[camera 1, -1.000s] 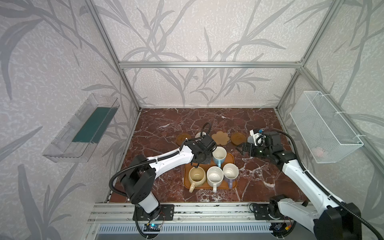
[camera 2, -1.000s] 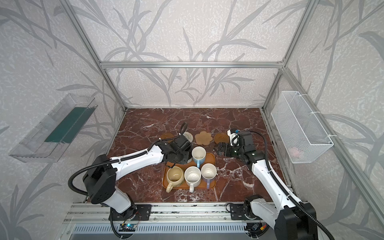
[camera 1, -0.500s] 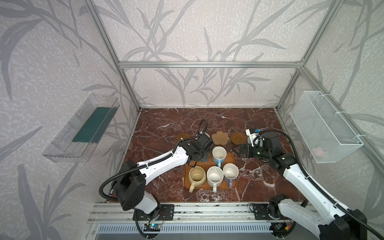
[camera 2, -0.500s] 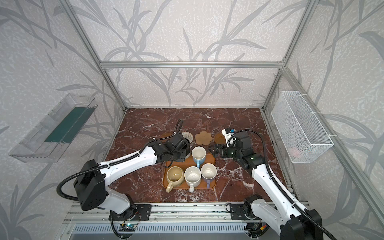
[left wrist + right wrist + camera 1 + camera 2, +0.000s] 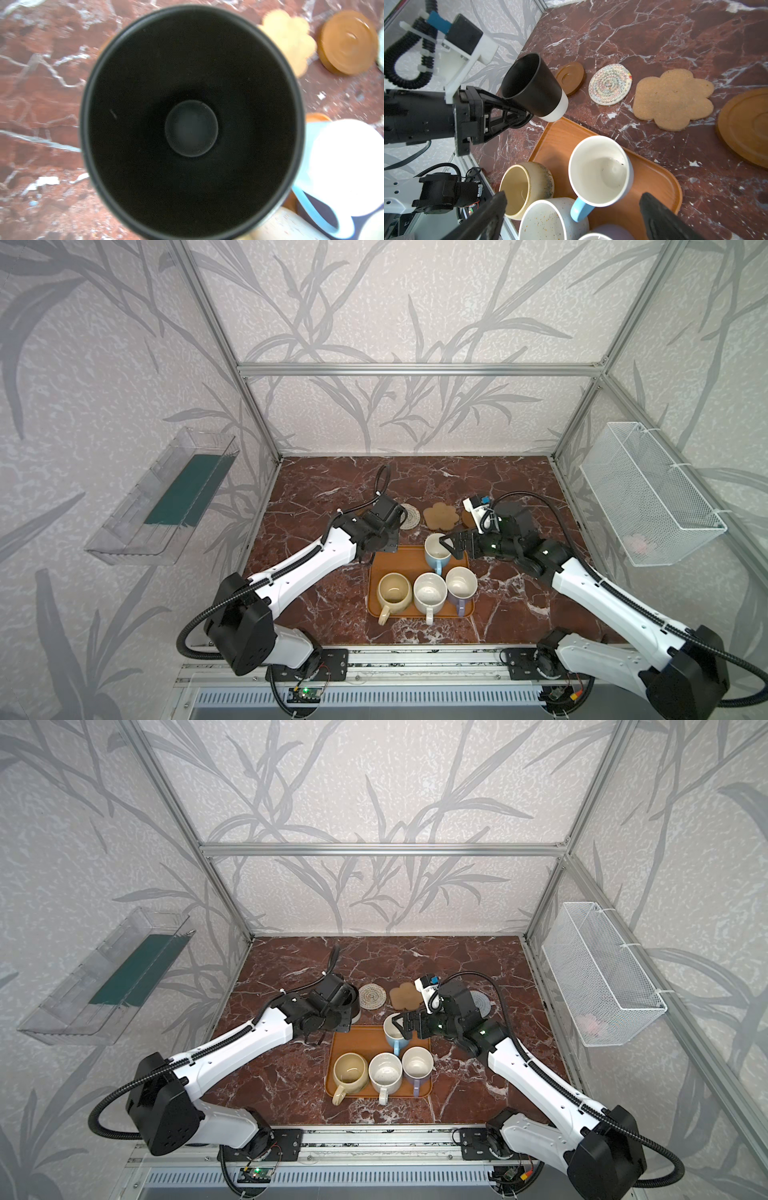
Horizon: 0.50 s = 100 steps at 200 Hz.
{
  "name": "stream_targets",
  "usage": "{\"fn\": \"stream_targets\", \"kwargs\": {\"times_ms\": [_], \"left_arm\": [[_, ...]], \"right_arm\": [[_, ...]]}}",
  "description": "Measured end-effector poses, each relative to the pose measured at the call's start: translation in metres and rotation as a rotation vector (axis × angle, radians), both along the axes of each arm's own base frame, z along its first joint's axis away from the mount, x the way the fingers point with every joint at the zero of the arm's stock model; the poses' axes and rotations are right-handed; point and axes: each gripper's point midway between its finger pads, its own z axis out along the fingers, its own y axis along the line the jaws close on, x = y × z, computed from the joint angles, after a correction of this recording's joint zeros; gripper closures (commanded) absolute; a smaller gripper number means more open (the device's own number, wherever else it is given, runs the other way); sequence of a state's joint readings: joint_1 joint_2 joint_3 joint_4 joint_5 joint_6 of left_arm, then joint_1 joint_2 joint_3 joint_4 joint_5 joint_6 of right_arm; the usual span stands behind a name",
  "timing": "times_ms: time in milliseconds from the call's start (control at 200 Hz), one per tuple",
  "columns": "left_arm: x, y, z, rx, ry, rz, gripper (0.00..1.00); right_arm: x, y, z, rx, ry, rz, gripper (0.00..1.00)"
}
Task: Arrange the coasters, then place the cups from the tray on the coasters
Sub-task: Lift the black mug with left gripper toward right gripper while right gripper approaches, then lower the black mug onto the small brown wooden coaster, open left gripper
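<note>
My left gripper is shut on the black cup, which hangs tilted above the table beside the tray's far left corner, close to a small brown coaster. The cup's dark inside fills the left wrist view. My right gripper is open over the light blue cup on the orange-brown tray, one finger to each side, not touching it. Cream-yellow, white and lavender cups stand along the tray's near edge. Behind the tray lie a beige woven coaster, a flower coaster, another brown coaster and a grey-blue one.
A clear plastic bin hangs on the left wall and a white wire basket on the right wall. The marble table runs back to the rear wall. A metal rail borders the front edge.
My left gripper has carried the black cup a little to the left, off the tray. My right gripper has moved left, from beside the coasters to above the light blue cup.
</note>
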State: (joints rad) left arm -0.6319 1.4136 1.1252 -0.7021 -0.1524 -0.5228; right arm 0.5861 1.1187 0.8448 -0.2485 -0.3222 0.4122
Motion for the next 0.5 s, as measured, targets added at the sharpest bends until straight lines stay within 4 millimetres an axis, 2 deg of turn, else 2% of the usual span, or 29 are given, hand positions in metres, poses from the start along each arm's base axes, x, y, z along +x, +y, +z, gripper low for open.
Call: {"fn": "stream_targets", "kwargs": {"times_ms": [245, 365, 500], "left_arm": [[0.028, 0.040, 0.005, 0.026, -0.049, 0.085, 1.00], [0.039, 0.048, 0.005, 0.036, -0.068, 0.093, 1.00], [0.052, 0.052, -0.004, 0.056, -0.071, 0.085, 1.00]], "right_arm": [[0.014, 0.023, 0.006, 0.011, 0.009, -0.011, 0.01], [0.022, 0.036, 0.009, 0.021, 0.016, -0.018, 0.01], [0.032, 0.047, 0.010, 0.023, 0.031, -0.034, 0.01]]}}
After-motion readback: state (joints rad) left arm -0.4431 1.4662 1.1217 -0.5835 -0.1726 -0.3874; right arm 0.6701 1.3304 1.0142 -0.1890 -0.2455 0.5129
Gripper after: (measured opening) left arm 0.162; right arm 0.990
